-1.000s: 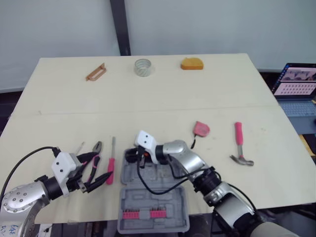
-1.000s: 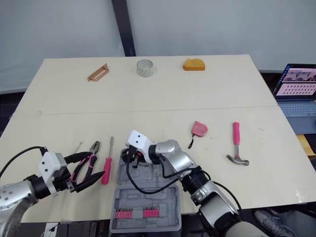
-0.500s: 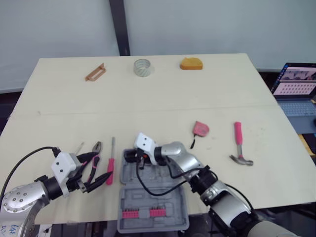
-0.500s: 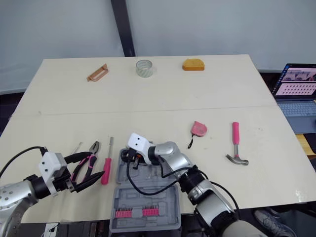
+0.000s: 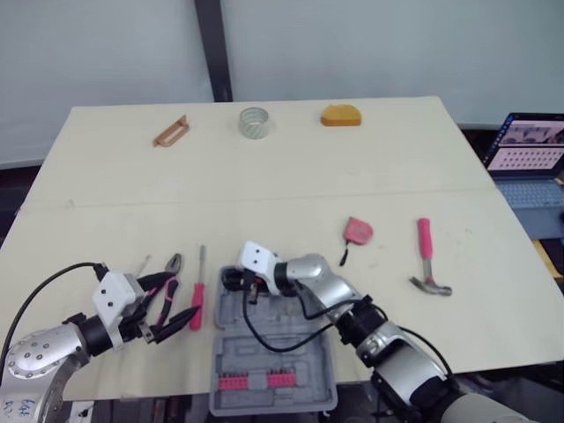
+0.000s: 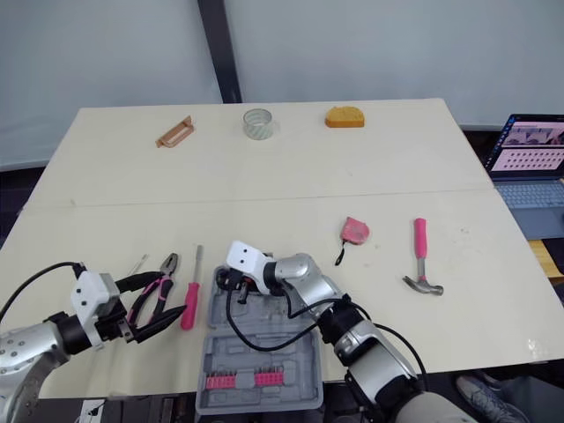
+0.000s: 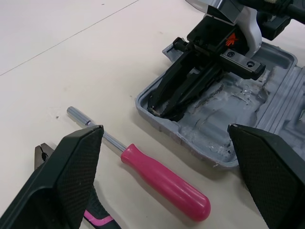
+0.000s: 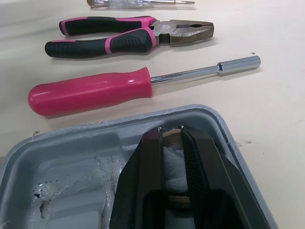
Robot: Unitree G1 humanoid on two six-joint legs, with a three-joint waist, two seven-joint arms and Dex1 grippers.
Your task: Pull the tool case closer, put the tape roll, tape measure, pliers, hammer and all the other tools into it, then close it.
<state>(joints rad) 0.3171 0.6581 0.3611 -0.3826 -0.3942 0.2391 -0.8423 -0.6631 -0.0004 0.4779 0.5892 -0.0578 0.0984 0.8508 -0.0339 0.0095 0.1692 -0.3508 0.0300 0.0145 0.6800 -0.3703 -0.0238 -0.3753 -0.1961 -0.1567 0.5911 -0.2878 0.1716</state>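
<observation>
Moved: your right gripper (image 8: pixel 167 135) has crept a touch downward over the last 1 s. The tool case (image 5: pixel 282 361) and the left gripper (image 5: pixel 183 293) look unchanged.
Right gripper: the 2 fingers are nearly pressed together, with a small dark ring held between them. They sit low inside the open case, with the tips up against the inner wall at its far left corner.
Left gripper: spread wide and holding nothing, well above the table (image 5: pixel 264 185) to the left of the case.
Tool case: open and lying flat at the table's near edge, directly under the right gripper. A row of pink bits (image 5: pixel 256 381) sits in the near half.
Screwdriver (image 7: pixel 164 183): pink handle, on the table just past the case wall from the right gripper's tips and framed between the left gripper's fingers.
Pliers (image 8: pixel 128 38): just beyond the screwdriver and beside the left gripper.
Thin tester screwdriver (image 8: pixel 138 2): next past the pliers.
Tape measure (image 5: pixel 358 231): pink, to the right of the right gripper and apart from it.
Hammer (image 5: pixel 427 260): further right, well apart.
Tape roll (image 5: pixel 254 120): far ahead of both grippers, near the far edge.
Also at the far edge: an orange object (image 5: pixel 342 115) and a brown tool (image 5: pixel 171 130).
</observation>
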